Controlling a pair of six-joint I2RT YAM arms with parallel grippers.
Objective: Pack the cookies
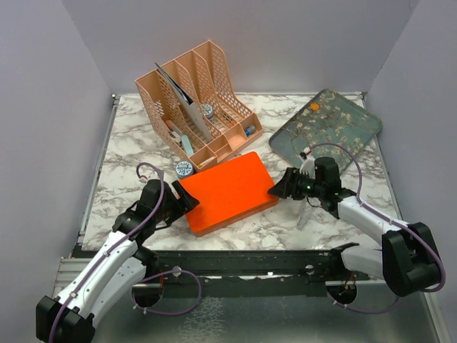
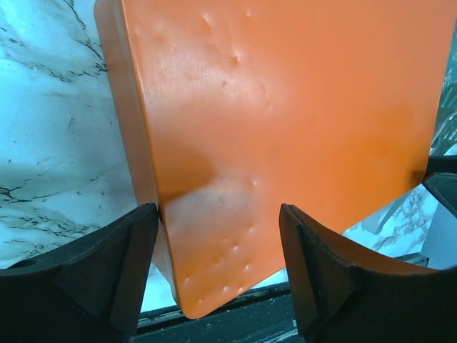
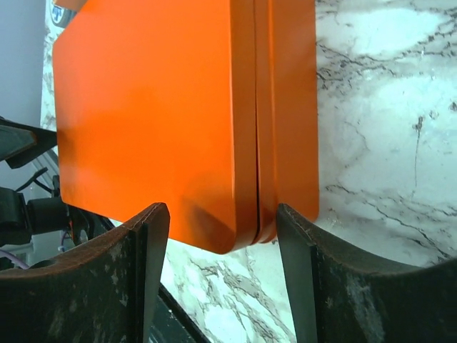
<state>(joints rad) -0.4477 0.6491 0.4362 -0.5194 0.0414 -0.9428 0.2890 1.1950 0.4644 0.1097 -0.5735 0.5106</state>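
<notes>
Top external shows my two arms reaching in toward an orange box (image 1: 230,191) that lies flat and slightly askew in the middle of the marble table (image 1: 128,143). My left gripper (image 1: 187,199) sits at the box's near-left corner and my right gripper (image 1: 278,189) at its right corner, so the box lies between them.

Left wrist view: my fingers stand spread wide, with the box's corner reaching in between them. The left finger is right against the box's side edge, and the right one overlaps its top. I am not pinching anything. The lid's surface carries several small dents.

Right wrist view: my fingers are spread here as well, astride the other corner, with both fingertips overlapping the box. A seam runs along the box where the lid meets the base, and the lid is on.

One cookie (image 1: 314,106), a small orange round, rests near the far edge of a dark floral tray (image 1: 343,132) at the table's right rear, well apart from both grippers. It is the only cookie I can make out.

A peach desk organizer (image 1: 214,78) stands behind the box, holding papers and small items. A round tin (image 1: 184,169) sits on the table just in front of it, near the box's far-left corner.
</notes>
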